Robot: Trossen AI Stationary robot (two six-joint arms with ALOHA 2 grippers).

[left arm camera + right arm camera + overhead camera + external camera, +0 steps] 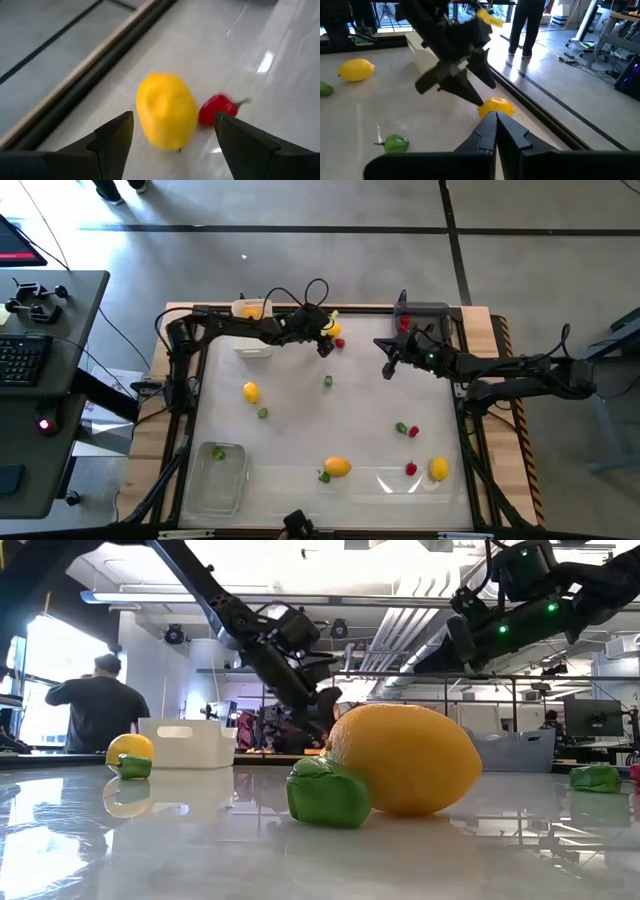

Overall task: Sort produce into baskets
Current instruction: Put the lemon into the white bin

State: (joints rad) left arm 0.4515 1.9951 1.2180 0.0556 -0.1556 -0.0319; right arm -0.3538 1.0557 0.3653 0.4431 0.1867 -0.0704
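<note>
The left gripper (328,340) hangs near the middle of the table's far edge, its fingers (112,137) spread wide and holding nothing. Between them, on the white table (330,410), lies a yellow lemon (166,111) with a small red berry (216,109) touching its side. The white tray (252,330) sits at the far edge towards the left corner, with something yellow in it. The dark grey tray (425,315) is at the far edge towards the right corner, holding a red piece. The right gripper (390,365) hovers just in front of that grey tray, fingers pressed together and empty. The clear tray (215,477) occupies the near left corner with a green bit inside. Scattered produce remains on the table: an orange-yellow fruit (337,467) beside a green piece (328,792) near the near edge, another lemon (439,469) near the near right corner, and a yellow one (250,392) left of centre. A person (98,705) stands in the room beyond.
</note>
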